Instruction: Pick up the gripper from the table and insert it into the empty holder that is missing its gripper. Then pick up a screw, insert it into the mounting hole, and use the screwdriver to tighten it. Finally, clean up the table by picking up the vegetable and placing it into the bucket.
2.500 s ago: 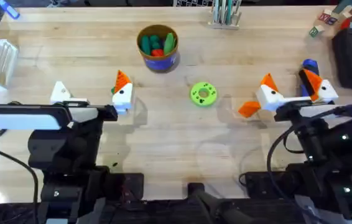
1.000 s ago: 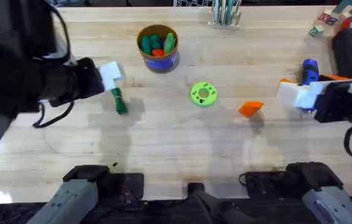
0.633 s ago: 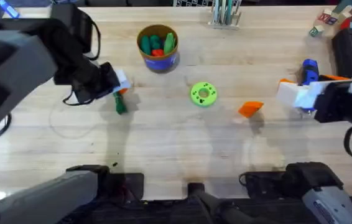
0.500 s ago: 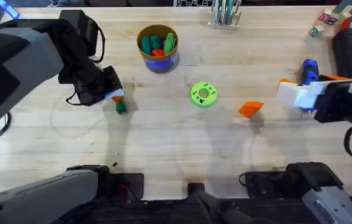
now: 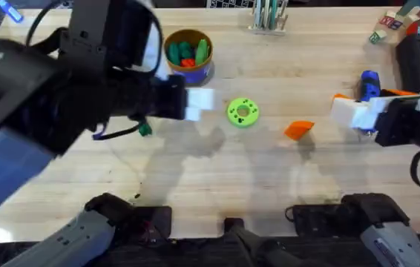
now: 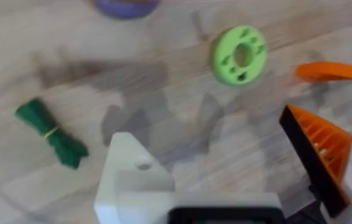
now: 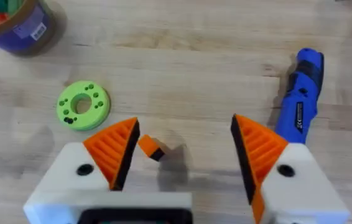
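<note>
Several toys fill bucket (image 5: 188, 55); left hand (image 6: 238, 171) & right hand (image 7: 182, 155) both agape, empty.

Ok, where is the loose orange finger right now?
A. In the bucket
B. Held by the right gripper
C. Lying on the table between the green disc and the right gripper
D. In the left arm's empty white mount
C: the loose orange finger lies flat on the table, right of the green disc, apart from the right gripper.

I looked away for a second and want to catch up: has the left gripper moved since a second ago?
Yes. In the overhead view the left gripper has swung rightward, from well left of the bucket to just below it, close to the green disc.
</note>
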Robot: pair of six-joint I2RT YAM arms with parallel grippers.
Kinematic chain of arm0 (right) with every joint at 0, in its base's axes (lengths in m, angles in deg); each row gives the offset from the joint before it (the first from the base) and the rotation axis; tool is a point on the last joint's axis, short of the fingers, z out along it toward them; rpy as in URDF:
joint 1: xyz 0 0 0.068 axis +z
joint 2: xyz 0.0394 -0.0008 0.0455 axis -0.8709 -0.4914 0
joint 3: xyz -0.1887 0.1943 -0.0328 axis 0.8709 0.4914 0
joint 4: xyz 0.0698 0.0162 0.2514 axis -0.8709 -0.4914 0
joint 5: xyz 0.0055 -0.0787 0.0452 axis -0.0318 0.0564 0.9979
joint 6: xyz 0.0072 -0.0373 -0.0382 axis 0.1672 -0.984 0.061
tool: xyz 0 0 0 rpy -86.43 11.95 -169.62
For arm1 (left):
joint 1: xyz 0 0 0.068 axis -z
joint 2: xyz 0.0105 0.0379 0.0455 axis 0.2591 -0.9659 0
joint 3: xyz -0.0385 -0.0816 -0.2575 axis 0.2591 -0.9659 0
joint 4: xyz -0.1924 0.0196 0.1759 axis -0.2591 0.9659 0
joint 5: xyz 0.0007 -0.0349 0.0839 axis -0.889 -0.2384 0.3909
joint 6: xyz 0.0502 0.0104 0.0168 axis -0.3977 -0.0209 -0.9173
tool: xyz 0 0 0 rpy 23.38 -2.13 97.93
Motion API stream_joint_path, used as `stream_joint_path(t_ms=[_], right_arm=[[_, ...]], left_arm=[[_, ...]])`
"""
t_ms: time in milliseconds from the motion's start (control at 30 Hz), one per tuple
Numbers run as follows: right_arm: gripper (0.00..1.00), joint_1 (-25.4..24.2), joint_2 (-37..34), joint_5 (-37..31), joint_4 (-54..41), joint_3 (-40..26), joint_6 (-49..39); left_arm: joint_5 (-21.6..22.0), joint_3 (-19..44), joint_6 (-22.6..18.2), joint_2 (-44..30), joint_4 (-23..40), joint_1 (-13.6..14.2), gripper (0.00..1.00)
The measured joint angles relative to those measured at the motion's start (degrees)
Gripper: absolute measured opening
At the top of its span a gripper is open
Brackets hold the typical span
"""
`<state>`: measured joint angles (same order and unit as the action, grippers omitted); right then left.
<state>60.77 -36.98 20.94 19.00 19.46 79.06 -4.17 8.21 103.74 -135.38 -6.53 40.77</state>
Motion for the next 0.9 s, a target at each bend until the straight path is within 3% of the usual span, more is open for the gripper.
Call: stream_joint_path(t_ms=[133, 233, 433, 567, 767, 900], right_arm=[[0.906, 0.0, 0.0, 0.0, 0.0, 0.0, 0.0], [0.906, 0.0, 0.0, 0.0, 0.0, 0.0, 0.0], [0.906, 0.0, 0.0, 0.0, 0.0, 0.0, 0.0], [0.906, 0.0, 0.0, 0.0, 0.0, 0.0, 0.0], [0.906, 0.0, 0.0, 0.0, 0.0, 0.0, 0.0], [0.907, 0.0, 0.0, 0.0, 0.0, 0.0, 0.0]], left_arm=[[-1.9, 0.0, -0.6, 2.6, -9.3, 6.6, 0.994], [-2.5, 0.0, -0.8, 2.9, -14.7, 9.2, 0.994], [-2.7, 0.0, -0.8, 2.6, -13.5, 9.7, 0.994], [0.4, 0.0, -1.2, 2.5, -15.3, 9.7, 0.994], [4.2, -0.2, -9.6, 2.8, -26.3, 9.7, 0.994], [5.2, -5.8, -14.1, 6.9, -34.8, 9.7, 0.994]])
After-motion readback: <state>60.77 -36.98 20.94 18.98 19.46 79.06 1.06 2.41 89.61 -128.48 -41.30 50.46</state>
